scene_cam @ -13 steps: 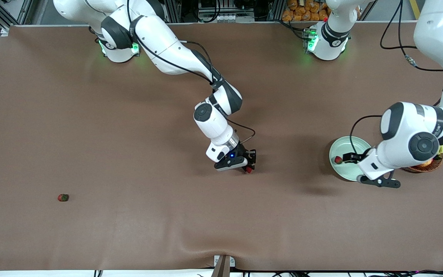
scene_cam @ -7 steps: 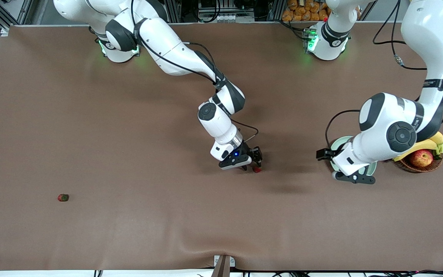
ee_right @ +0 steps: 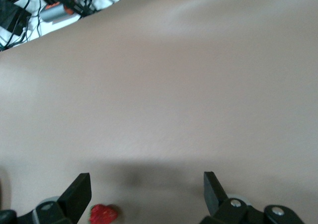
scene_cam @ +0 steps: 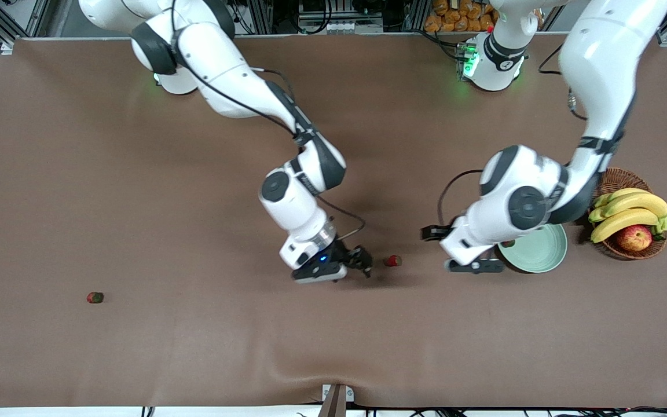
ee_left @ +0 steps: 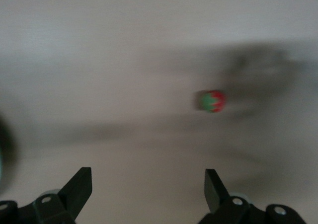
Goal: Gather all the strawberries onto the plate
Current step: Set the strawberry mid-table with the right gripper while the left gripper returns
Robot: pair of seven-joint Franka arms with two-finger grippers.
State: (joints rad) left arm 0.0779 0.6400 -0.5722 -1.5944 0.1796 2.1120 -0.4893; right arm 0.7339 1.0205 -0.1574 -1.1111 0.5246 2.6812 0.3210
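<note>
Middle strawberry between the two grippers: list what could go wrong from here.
1. The middle strawberry lies loose on the table between the open right gripper and the open left gripper; both arms are close, so a collision seems possible if both go for it.
2. It is small and rounded, so the jaws could nudge it aside instead of gripping it.
3. The far strawberry lies well toward the right arm's end, away from the plate.

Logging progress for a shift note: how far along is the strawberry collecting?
Done: one strawberry; the plate shows a berry, though the left arm hides its edge. In hand: nothing; right pincer and left pincer are open, flanking the middle strawberry on the table. Left: that one and the lone strawberry toward the right arm's end.
</note>
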